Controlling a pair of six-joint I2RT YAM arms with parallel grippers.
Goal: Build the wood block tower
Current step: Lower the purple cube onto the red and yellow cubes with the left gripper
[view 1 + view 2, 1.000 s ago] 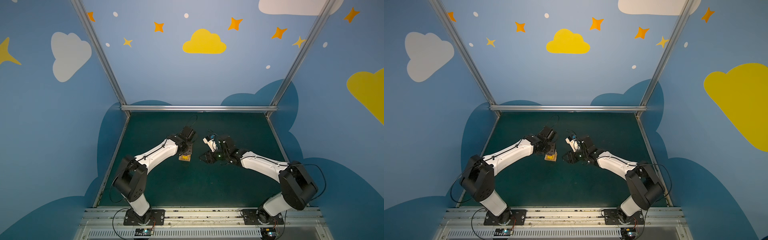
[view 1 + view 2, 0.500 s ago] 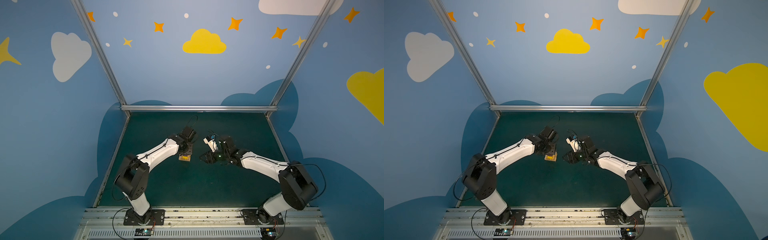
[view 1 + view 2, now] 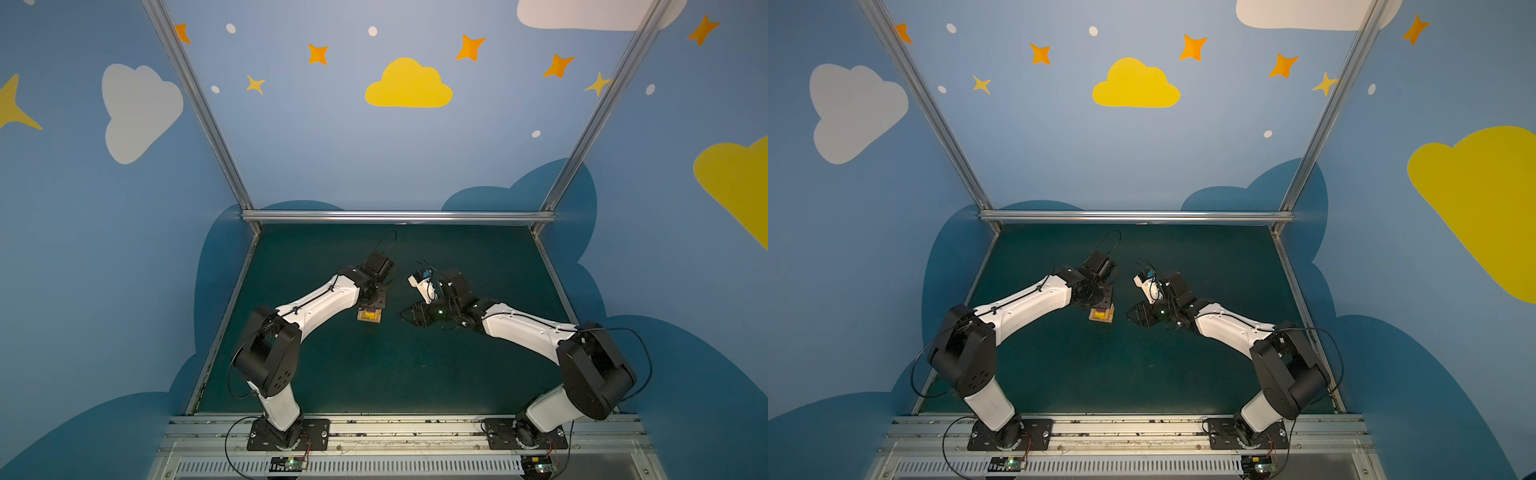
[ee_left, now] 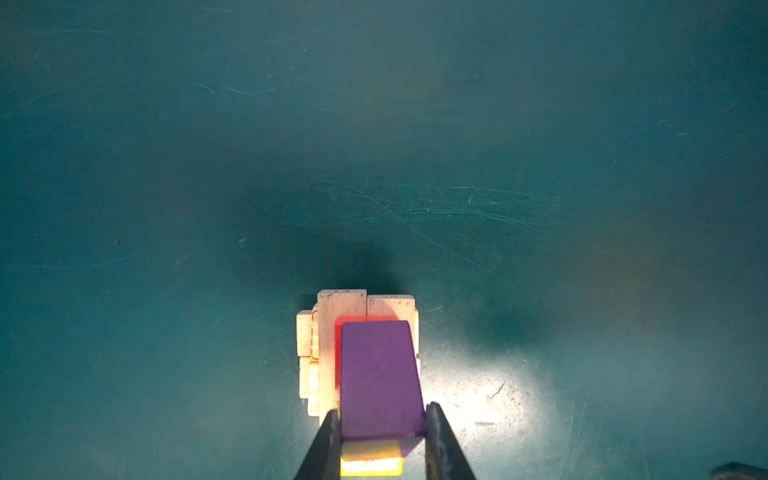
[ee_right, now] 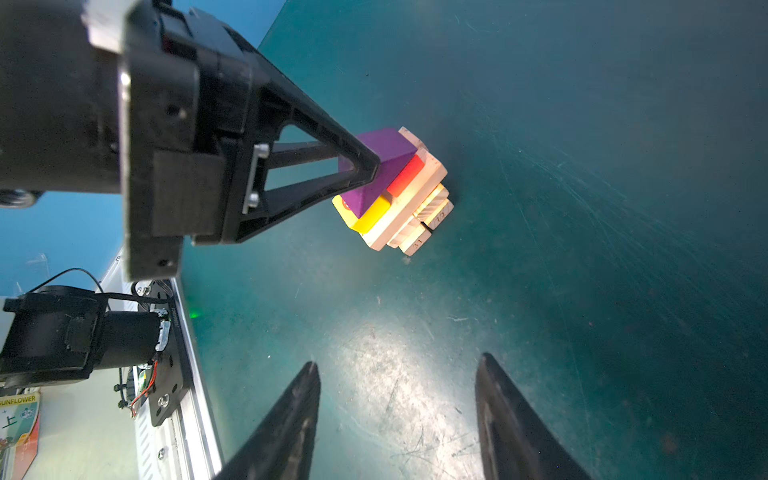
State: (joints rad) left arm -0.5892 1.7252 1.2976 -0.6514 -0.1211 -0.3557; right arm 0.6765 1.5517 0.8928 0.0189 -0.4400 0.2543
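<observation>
In both top views the left pincer [image 3: 371,308] hangs right over the tower [image 3: 369,318]. The right pincer [image 3: 406,314] lies low just beside it, tips turned toward the tower but not touching it.

In the left wrist view the purple block [image 4: 380,378] is clamped between the fingers [image 4: 329,440], gripped near one end. Past the tips a red block [image 4: 365,320] peeps out under it. A yellow block [image 4: 371,462] shows below the grip, with tan planks [image 4: 340,320] beneath all three.

In the right wrist view this pincer's jaws stand apart and empty, with bare mat [image 5: 395,407] between them. Ahead of them, the purple block looks to lie across red and yellow. Whether it is fully seated, I cannot tell.

The step in hand seems to be setting the purple block on top. To do it well, press it flat onto both blocks, then part the fingers slowly and evenly. Lift straight up with no sideways drag, since the stack is narrow and would topple at a nudge. Hold the right pincer clear.
</observation>
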